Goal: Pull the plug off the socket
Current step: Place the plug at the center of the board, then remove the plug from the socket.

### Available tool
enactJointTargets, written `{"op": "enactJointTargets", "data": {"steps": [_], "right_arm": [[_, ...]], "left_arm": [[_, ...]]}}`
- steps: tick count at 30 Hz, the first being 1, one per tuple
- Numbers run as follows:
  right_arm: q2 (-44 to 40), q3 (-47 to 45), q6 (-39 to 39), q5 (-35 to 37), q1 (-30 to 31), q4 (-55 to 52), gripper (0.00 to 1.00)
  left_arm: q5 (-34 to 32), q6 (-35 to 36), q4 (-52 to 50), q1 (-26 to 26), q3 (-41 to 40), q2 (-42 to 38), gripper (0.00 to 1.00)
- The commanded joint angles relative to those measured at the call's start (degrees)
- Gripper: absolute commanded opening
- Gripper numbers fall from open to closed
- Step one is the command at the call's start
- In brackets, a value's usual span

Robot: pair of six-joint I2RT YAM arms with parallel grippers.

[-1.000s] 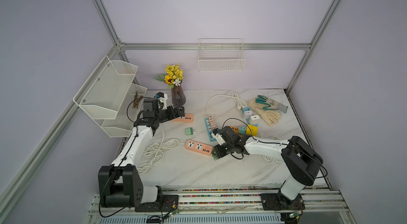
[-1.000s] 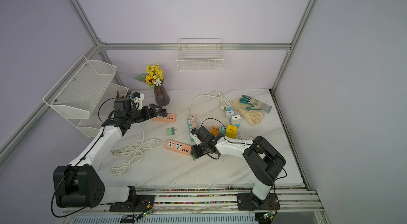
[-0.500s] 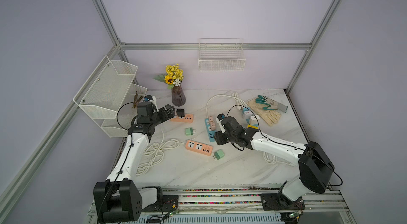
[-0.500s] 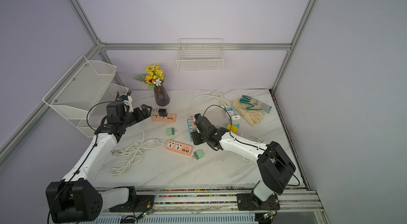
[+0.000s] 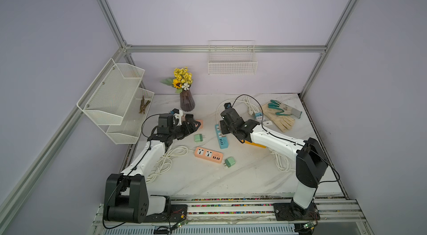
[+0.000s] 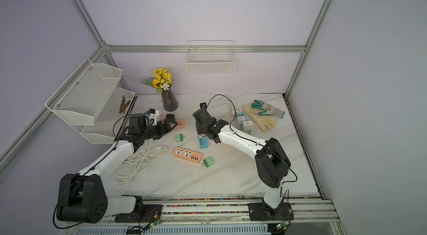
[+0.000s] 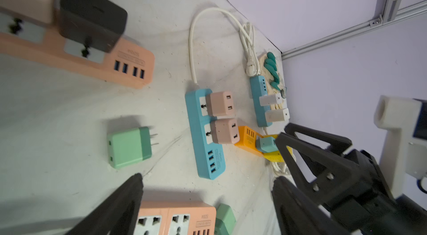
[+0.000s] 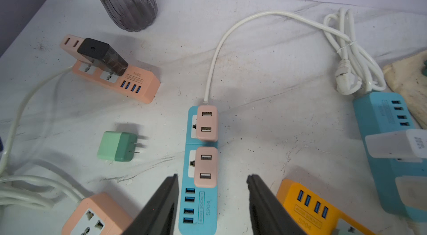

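Right pincer (image 8: 211,183): jaws apart, nothing gripped. Its fingers (image 8: 161,208) stood above either side of the blue strip (image 8: 198,213) at the USB end, so the strip ran lengthwise down the gap. Near pink plug (image 8: 205,166) sat just ahead of the tips, seated in its socket. Far pink plug (image 8: 206,123) sat beyond it on the same strip, also seated. Judged the line-up deliberate: straddling the strip put the jaws square to the near plug's flat sides, ready to go forward and close. The tips were clear above the strip, not touching it.

Left pincer (image 7: 209,157): spread wide, empty. Ahead of it and off to one side lay the peach strip (image 7: 129,67), carrying a black plug (image 7: 92,14). In the right wrist view that plug leaned at a tilt rather than standing square. Could not make out whether its prongs sat in the socket.

A loose green plug (image 8: 117,146) lay on its side on the surface (image 8: 265,83), prongs bare. It was off to the side of the right pincer, toward the left one, and clear of any socket.

Judgement: for the right pincer the pull had not begun and the near pink plug looked the likely target. The strip looked light and unanchored, so it might lift with the plug unless pulled straight along the prongs. The empty left pincer could hold it down.
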Motion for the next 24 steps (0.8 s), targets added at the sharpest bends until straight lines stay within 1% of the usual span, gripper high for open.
{"op": "enactJointTargets", "data": {"steps": [1,3,6,10,15,20,21,22,24], "right_arm": [[4.19,4.57,-0.97,-2.85,-0.08,-2.45,0.52],[6.89,6.37,-0.19,-3.14,0.03,-2.89,0.51],[10.19,7.72,1.19,-0.2,0.0,-3.24,0.5],[13.26,8.73,1.48,2.74,0.0,-3.68,0.5],[15.22,9.04,1.33,2.84,0.0,-3.18,0.5],[16.42,8.94,0.69,2.97,-0.14,-2.94,0.44],[16.27,8.56,0.65,2.88,-0.11,-2.77,0.42],[16.04,8.07,0.53,2.78,-0.11,-2.23,0.39],[15.3,7.12,0.34,2.6,-0.17,-1.42,0.34]], "left_arm": [[0.48,-1.82,6.71,-3.04,-1.17,0.48,0.84],[-0.4,-1.66,6.84,-4.82,-1.29,1.5,0.81],[-0.83,-2.4,7.98,-6.43,-2.29,2.45,0.76],[-2.28,-5.08,11.54,-6.94,-5.08,2.24,0.69],[-4.46,-6.97,13.53,-6.94,-6.58,2.57,0.62],[-4.64,-9.2,16.85,-7.1,-7.22,4.18,0.56],[-4.64,-9.93,18.08,-7.15,-7.48,4.24,0.54],[-4.62,-10.67,19.4,-7.33,-7.86,6.31,0.52],[-4.35,-11.91,22.15,-7.76,-8.06,7.94,0.48]]}}
